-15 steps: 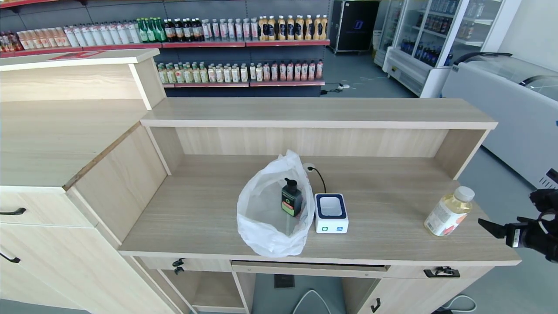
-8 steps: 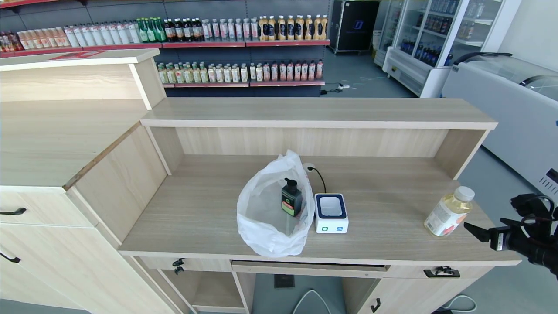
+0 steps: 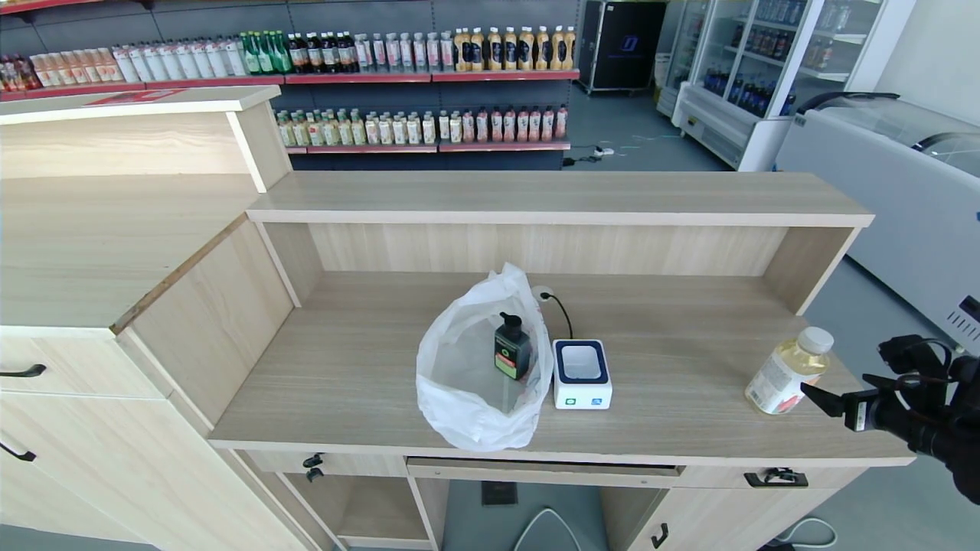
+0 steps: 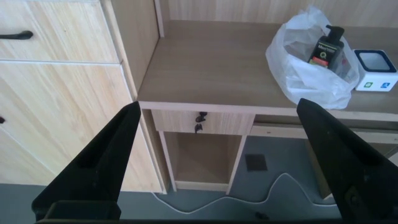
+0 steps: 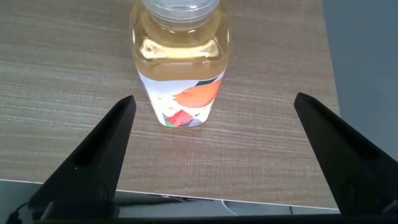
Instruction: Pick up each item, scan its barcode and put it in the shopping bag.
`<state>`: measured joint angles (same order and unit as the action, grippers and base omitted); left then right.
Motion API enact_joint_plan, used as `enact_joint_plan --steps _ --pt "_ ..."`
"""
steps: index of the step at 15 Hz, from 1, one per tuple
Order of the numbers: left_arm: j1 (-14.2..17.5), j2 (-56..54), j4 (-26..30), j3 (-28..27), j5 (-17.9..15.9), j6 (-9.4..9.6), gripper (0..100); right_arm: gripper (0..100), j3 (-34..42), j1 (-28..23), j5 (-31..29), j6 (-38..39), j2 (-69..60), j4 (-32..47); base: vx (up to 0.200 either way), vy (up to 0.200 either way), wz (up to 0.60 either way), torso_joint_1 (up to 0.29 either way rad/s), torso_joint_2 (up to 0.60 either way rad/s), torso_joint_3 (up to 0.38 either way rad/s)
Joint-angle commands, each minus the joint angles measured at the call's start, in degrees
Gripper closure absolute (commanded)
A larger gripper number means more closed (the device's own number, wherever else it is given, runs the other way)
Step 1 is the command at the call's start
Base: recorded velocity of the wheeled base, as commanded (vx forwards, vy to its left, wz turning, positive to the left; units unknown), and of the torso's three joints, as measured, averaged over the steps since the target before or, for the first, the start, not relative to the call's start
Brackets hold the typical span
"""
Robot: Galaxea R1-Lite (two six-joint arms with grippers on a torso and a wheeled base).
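Right gripper (image 3: 833, 392) nears the bottle (image 3: 787, 372)
Jaws spread wide, it has edged left to just beside it; grasping looks next.

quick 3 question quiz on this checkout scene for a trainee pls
1. True or false: the dark pump bottle stands inside the shopping bag.
2. Multiple choice: where is the juice bottle?
A) standing on the counter in front of the open right gripper, not gripped
B) lying on top of the scanner
C) inside the bag
3. Fill in: the scanner sits beside the bag on the robot's ____ side of it.

Key: 1 true; 2 A; 3 right
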<state>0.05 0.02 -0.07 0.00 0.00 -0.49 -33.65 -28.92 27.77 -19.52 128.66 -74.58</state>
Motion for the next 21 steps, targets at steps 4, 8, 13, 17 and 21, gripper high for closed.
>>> enact_joint_plan --steps 4,8,13,17,21 --pt "0.04 -0.02 -0.01 0.00 0.00 0.05 0 0 -7.31 2.37 0.00 1.06 3.88 0.75 0.000 0.000 0.00 0.000 0.00 0.000" --pt "0.04 -0.02 -0.01 0.00 0.00 -0.04 0 0 -10.12 5.89 -0.08 0.80 6.69 0.75 0.000 0.000 0.00 0.000 0.00 0.000" --pt "0.04 -0.02 -0.01 0.00 0.00 0.05 0 0 -10.83 8.61 -0.61 0.62 8.89 0.58 0.000 0.000 0.00 0.000 0.00 0.000" --pt "0.04 -0.02 -0.01 0.00 0.00 -0.04 0 0 -13.55 9.58 -2.19 0.53 10.91 0.75 0.000 0.000 0.00 0.000 0.00 0.000" --pt "0.04 -0.02 -0.01 0.00 0.00 -0.04 0 0 -13.55 9.67 -2.28 0.36 11.97 0.40 0.000 0.000 0.00 0.000 0.00 0.000"
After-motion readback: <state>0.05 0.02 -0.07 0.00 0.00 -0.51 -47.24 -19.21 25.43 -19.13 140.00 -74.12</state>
